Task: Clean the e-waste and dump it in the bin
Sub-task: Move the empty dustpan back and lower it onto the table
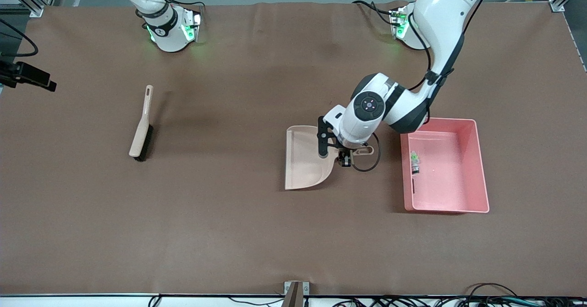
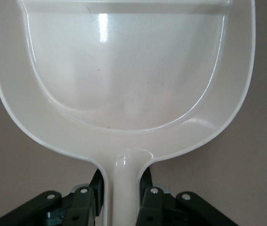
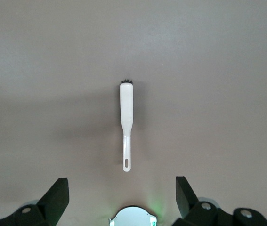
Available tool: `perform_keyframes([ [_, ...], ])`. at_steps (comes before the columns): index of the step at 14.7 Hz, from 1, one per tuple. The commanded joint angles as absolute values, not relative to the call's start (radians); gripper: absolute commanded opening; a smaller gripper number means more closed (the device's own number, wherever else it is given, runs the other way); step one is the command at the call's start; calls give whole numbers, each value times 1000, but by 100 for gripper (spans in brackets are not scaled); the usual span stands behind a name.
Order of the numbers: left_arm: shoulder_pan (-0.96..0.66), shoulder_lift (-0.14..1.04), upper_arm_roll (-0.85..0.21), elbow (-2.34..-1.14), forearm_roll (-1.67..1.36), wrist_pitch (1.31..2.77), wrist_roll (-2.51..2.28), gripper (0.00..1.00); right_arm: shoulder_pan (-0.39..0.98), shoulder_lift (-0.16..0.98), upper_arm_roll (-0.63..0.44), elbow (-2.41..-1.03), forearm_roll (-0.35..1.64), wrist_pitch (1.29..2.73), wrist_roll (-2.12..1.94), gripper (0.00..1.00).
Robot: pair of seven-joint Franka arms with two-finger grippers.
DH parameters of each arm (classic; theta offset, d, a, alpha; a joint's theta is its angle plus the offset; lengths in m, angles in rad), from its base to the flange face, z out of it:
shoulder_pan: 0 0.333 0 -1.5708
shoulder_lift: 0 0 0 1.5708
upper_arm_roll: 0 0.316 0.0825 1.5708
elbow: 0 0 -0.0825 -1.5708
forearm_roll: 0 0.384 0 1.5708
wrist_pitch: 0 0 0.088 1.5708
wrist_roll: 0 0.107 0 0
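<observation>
The front view looks down from high across the table; the left wrist view sits close over the dustpan (image 1: pixel 305 158) (image 2: pixel 124 80) — the right wrist view, high above the brush (image 1: pixel 141 126) (image 3: pixel 126 125).

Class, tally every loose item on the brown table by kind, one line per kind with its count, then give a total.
Beige plastic dustpans: 1
Beige-handled brushes with black bristles: 1
Pink rectangular plastic bins: 1
Tiny e-waste pieces in the bin: 2, one white-silver with a green tip, one thin dark block
Total: 5
</observation>
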State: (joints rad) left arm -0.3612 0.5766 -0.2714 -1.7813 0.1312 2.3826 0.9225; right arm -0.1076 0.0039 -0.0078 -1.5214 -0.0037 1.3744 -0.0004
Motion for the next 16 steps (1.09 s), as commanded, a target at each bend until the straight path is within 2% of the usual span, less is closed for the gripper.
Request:
perform_keyframes([
  [1, -371, 586, -276, -1796, 150, 2420, 916, 2, -115, 9, -11, -1506, 8, 1358, -12, 100],
  [4, -373, 592, -276, -1809, 153, 2422, 888, 5, -138, 9, -11, -1511, 8, 1356, -44, 100],
  [5, -373, 592, -276, -1809, 153, 2422, 888, 12, -140, 9, -11, -1511, 8, 1356, -48, 100],
  [6, -374, 592, -276, -1809, 153, 2422, 882, 25, -138, 9, -11, -1511, 8, 1356, -48, 100],
  [7, -380, 585, -276, -1813, 150, 2421, 864, 54, -137, 9, -11, -1511, 8, 1356, -48, 100],
  [8, -393, 575, -276, -1825, 153, 2419, 807, 100, -133, 9, -8, -1509, 8, 1356, -48, 100],
  [13, -394, 506, -256, -1800, 150, 2360, 730, 100, -124, 9, -2, -1503, 8, 1358, -37, 100],
  [16, -393, 370, -239, -1798, 146, 2243, 345, 100, -114, 9, -2, -1503, 6, 1355, -35, 100],
])
